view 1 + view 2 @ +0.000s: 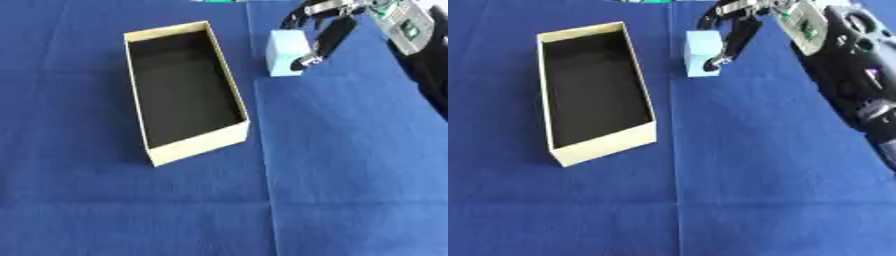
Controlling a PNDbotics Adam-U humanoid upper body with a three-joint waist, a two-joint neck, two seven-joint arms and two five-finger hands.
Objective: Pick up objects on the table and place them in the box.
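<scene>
A light blue block (284, 52) stands on the blue cloth just right of the box's far end. The cream cardboard box (198, 144) with a dark inside lies open and empty, long side running away from me. My right hand (325, 35) comes in from the upper right and hangs over the block. One finger's tip is at the block's near face, low on the right, and the other fingers (294, 19) arch just past its far top edge. The hand is open around the block, which still rests on the cloth. My left hand is out of sight.
The blue tablecloth (350, 165) covers the whole table, with fold creases across it. My black right forearm (850, 75) fills the upper right. A green strip (219, 1) shows at the far edge.
</scene>
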